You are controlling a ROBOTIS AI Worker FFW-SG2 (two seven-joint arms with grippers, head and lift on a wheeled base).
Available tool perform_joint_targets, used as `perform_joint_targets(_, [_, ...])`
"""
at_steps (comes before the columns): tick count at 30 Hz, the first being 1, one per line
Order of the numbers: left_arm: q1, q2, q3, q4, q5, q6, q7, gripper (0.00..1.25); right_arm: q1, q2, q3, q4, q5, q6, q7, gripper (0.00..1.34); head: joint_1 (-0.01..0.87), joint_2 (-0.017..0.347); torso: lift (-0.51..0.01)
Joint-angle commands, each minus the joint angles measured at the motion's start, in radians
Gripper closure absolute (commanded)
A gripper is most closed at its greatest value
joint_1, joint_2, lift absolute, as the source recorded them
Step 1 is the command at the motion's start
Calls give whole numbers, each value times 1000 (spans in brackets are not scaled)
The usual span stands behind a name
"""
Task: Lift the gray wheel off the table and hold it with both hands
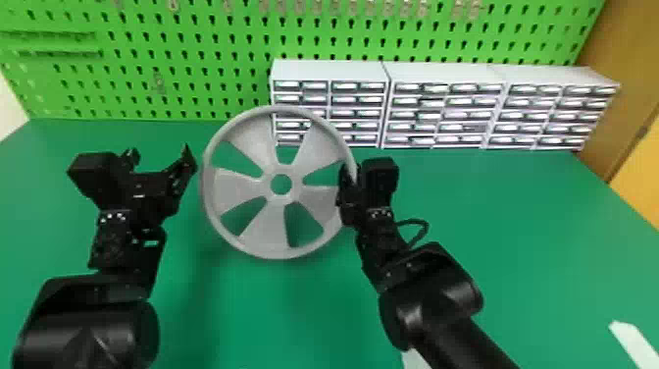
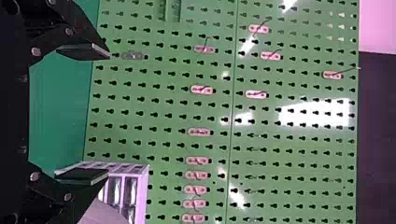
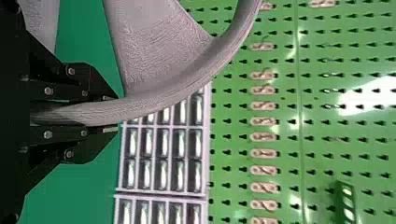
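In the head view, the gray wheel [image 1: 282,230] is off the green table with its spoked face toward the camera. My right gripper [image 1: 349,179] is shut on the right side of its rim. Left of the wheel, my left gripper [image 1: 159,156] stands open, apart from the rim. The left wrist view has my left gripper [image 2: 105,114] with its fingers wide apart and nothing between them; part of a white drawer cabinet [image 2: 105,214] is beside the lower finger. In the right wrist view, the rim of the wheel [image 3: 154,100] runs between the two fingers of my right gripper [image 3: 114,113].
White drawer cabinets [image 1: 443,76] stand in a row along the back of the green table [image 1: 490,211], behind and right of the wheel. A green pegboard [image 1: 196,64] rises behind the table. A white object [image 1: 635,343] lies near the right front corner.
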Motion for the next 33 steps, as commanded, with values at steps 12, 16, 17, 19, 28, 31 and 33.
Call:
perform_joint_targets(12, [39,0,-43,-95,69,0,2,367,1,26,-22,147,121,-281,-79,1309,711,15,-98])
perform_joint_targets(16, [79,0,-89,-180,64,0,75,367,-2,26,-35,149,131,-290,-82,1309,711,15,-98])
perform_joint_targets(17, [91,0,-100,-200,64,0,98,369,-2,26,-38,150,131,-294,-82,1309,711,15,-98])
perform_joint_targets(19, [103,0,-109,-218,69,-2,109,369,-7,26,-45,166,135,-323,-85,1309,711,15,-98])
perform_joint_targets(28, [131,2,-134,-227,108,0,115,367,-36,26,-39,278,201,-547,-186,1309,711,15,-98])
perform_joint_targets(31, [134,2,-140,-229,112,0,115,367,-36,26,-38,285,221,-574,-220,1308,711,15,-98])
perform_joint_targets(33, [136,2,-144,-229,116,1,115,367,-38,26,-33,288,224,-584,-223,1308,711,15,-98])
